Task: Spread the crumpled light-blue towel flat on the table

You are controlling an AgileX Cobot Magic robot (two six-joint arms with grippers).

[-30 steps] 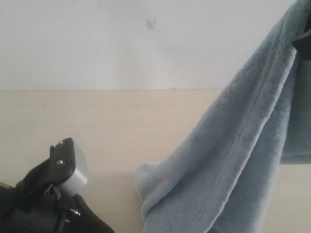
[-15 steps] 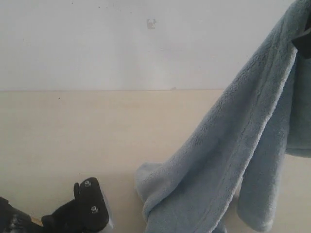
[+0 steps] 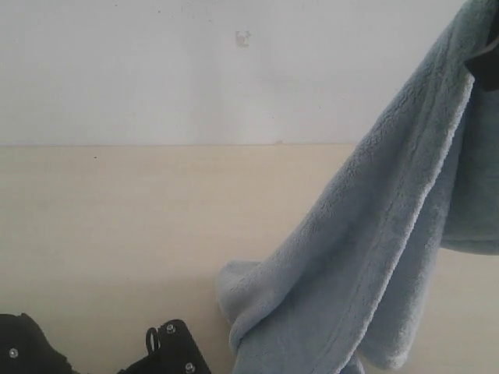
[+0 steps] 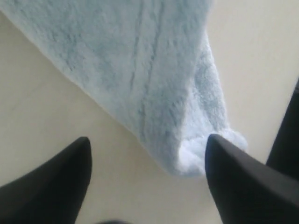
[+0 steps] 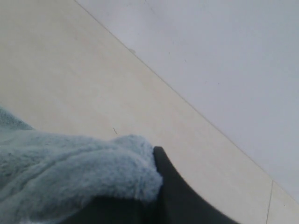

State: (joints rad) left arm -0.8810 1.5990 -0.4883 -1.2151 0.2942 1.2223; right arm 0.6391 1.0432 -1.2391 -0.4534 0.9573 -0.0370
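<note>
The pale light-blue towel (image 3: 374, 257) hangs from the upper right of the exterior view, its lower corner resting on the beige table (image 3: 117, 226). At the top right edge my right gripper (image 3: 485, 66) holds its upper end; in the right wrist view it (image 5: 152, 182) is shut on the fluffy towel (image 5: 70, 168). The left gripper (image 3: 175, 354) sits low at the bottom edge, left of the towel's lower corner. Seen from the left wrist, it (image 4: 147, 154) is open, with the towel's corner (image 4: 196, 154) lying just inside one black finger (image 4: 243, 182).
A plain white wall (image 3: 195, 70) rises behind the table's far edge. Bare tabletop stretches across the left and middle of the exterior view.
The left gripper has dropped lower and shifted right toward the towel's lower corner. The hanging towel has swung slightly, its right fold shifting.
</note>
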